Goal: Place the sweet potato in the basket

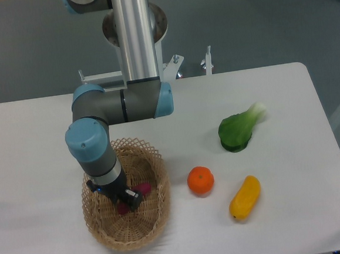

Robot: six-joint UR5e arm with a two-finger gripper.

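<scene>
The tan wicker basket (152,158) stands at the front left of the table. My gripper (128,198) reaches down inside it from the arm's wrist. The reddish-purple sweet potato (143,189) sits low inside the basket, between my fingers. Its two ends stick out on either side of the black fingers, and its middle is hidden by them. The gripper looks shut on it. I cannot tell whether the sweet potato touches the basket floor.
A round orange (201,180) lies just right of the basket. A yellow oblong vegetable (245,198) lies further right, near the front edge. A green bok choy (240,130) lies behind them. The arm's column (134,35) rises at the back.
</scene>
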